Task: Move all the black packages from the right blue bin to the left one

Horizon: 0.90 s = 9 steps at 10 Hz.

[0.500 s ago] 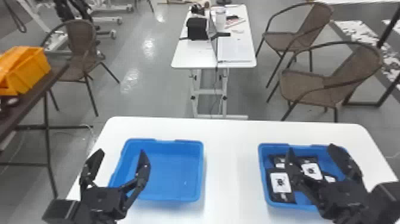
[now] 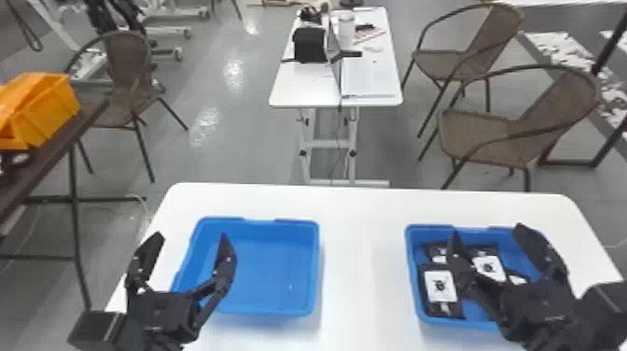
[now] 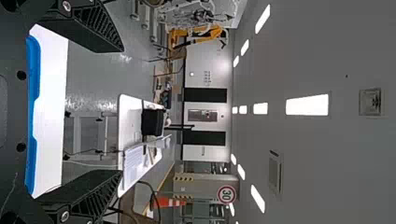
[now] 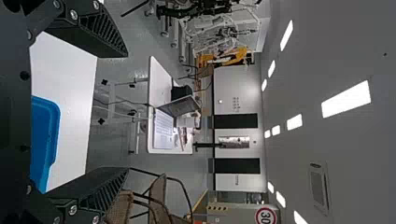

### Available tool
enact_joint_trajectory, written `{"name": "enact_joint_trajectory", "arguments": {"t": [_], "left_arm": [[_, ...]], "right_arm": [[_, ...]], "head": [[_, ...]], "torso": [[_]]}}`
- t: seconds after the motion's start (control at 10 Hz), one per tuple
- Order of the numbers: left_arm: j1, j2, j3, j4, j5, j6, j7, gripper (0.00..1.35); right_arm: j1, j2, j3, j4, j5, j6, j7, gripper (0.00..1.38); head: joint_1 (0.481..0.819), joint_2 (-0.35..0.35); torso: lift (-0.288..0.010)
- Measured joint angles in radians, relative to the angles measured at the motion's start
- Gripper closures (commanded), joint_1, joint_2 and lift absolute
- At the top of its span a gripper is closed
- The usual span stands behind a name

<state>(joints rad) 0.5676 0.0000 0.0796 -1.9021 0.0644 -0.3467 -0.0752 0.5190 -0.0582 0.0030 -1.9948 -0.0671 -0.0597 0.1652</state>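
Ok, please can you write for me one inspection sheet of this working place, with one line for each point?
Surface: white table under both bins.
Left bin: no package seen inside.
Right bin: holds several black packages with white labels; partly behind the right gripper, exact count not certain.
Clutter: black case and papers on the far table.
Grippers: left gripper open at the left bin; right gripper open over the right bin; neither holds anything.
Cables: thin cable hanging at the far table.
Surroundings: wicker chair at right, orange bin at left.
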Motion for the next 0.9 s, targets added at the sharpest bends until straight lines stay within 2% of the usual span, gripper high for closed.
{"name": "enact_joint_trajectory", "arguments": {"t": [0.3,0.6,0.9], "left_arm": [[-0.002,0.0,-0.002,0.001,0.006,-0.001,0.0,0.09],[-0.003,0.0,-0.007,0.003,0.018,-0.001,0.0,0.12],[-0.005,0.0,-0.009,0.003,0.024,0.008,-0.002,0.11]], "right_arm": [[-0.018,0.002,-0.029,0.052,-0.049,0.061,-0.003,0.16],[-0.063,0.003,-0.11,0.18,-0.075,0.101,-0.001,0.16],[-0.165,-0.013,-0.187,0.333,-0.062,0.155,0.04,0.16]], "head": [[0.695,0.07],[0.695,-0.007],[0.695,-0.068]], "torso": [[0.0],[0.0],[0.0]]}}
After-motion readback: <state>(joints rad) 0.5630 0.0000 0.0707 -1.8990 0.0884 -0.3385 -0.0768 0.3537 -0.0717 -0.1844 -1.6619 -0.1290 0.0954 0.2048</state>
